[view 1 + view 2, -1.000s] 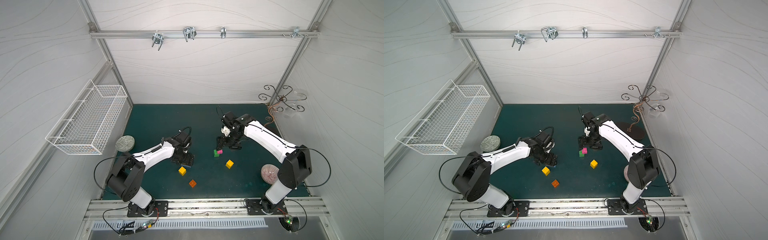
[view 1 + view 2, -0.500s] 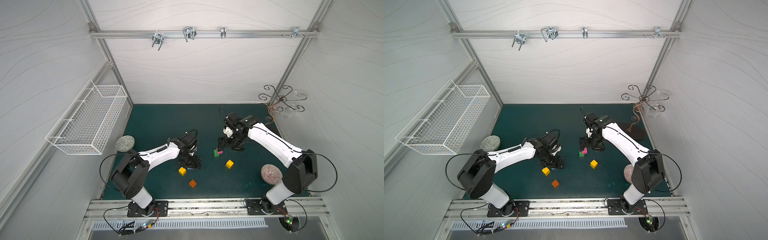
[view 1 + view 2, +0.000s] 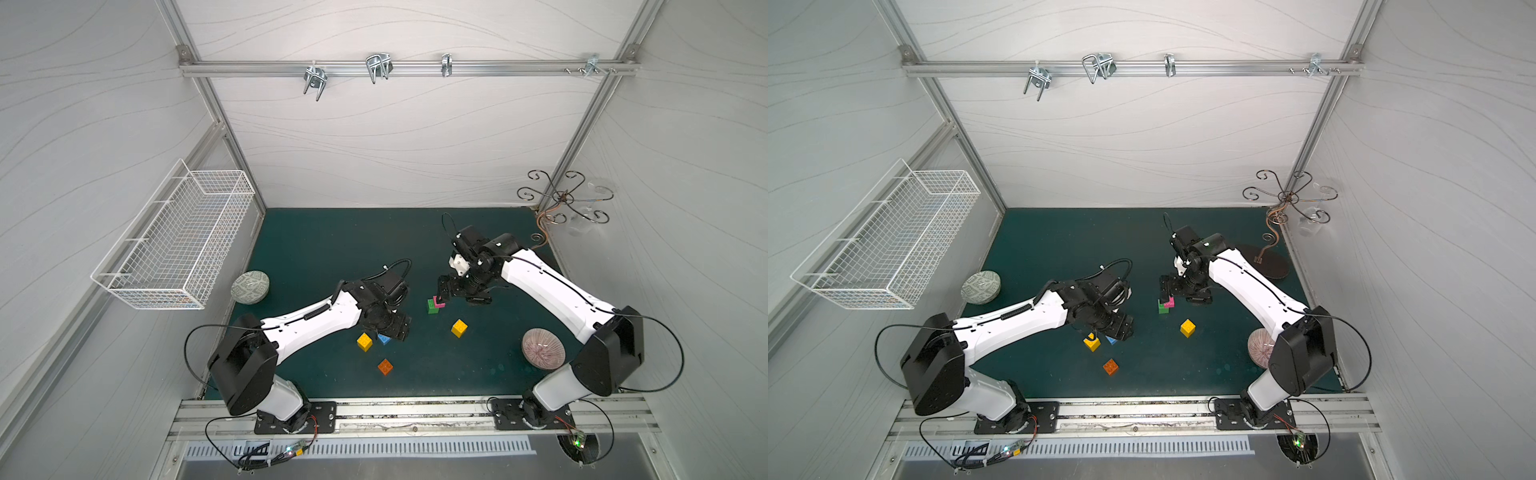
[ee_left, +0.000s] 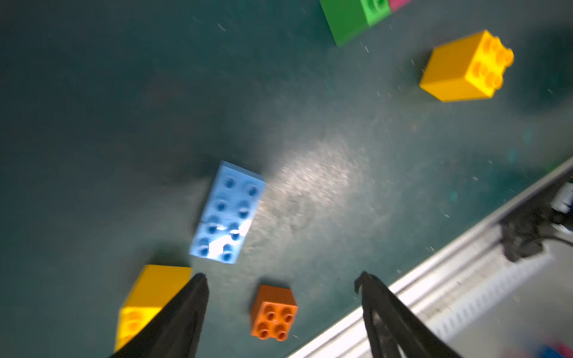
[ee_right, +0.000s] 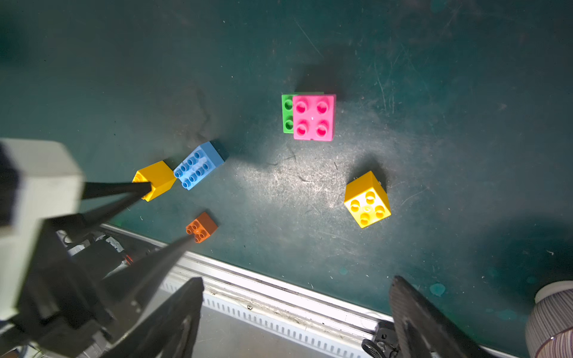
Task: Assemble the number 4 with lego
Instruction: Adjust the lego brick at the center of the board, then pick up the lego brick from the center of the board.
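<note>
left gripper (image 4: 282, 277), jaws apart, empty, hangs over blue brick (image 3: 384, 339), lower centre of a top view, beside yellow brick (image 3: 364, 341); a skewed close could shove both. further up, right gripper (image 5: 297, 282), spread wide, empty, by pink brick (image 3: 439, 301) offset on green brick (image 3: 432, 306); a brush could unseat it.

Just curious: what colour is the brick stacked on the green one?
Pink. The pink brick shows best in the right wrist view.

Enclosed robot test cell, apparently within a laboratory. White panel walls (image 3: 395, 145) on aluminium framing (image 3: 407, 68) surround a green mat (image 3: 332, 249); the left arm (image 3: 311, 322) and right arm (image 3: 548, 286) are bolted to a front rail (image 3: 415, 409).
</note>
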Robot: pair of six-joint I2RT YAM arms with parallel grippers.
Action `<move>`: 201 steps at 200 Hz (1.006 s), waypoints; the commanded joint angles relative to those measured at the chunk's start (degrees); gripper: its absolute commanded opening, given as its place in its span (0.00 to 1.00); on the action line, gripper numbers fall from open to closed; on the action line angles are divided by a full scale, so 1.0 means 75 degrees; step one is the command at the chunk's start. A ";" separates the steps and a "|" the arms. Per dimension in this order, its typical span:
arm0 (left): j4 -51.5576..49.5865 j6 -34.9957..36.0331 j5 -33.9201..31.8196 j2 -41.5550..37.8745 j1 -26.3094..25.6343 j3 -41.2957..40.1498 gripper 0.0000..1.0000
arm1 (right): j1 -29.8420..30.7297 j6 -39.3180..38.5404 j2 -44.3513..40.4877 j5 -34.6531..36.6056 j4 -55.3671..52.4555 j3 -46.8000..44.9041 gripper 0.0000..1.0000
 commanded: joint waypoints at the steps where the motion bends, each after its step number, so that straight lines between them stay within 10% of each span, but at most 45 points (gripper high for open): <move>1: -0.0207 0.0507 -0.1182 0.0023 -0.0014 -0.0120 0.73 | -0.0034 0.0142 -0.0277 -0.0057 0.0089 -0.0109 0.95; 201: 0.0706 0.1149 -0.1019 0.0939 -0.0272 -0.0859 0.47 | -0.0026 0.0396 -0.0857 -0.0216 0.0304 -0.0132 0.99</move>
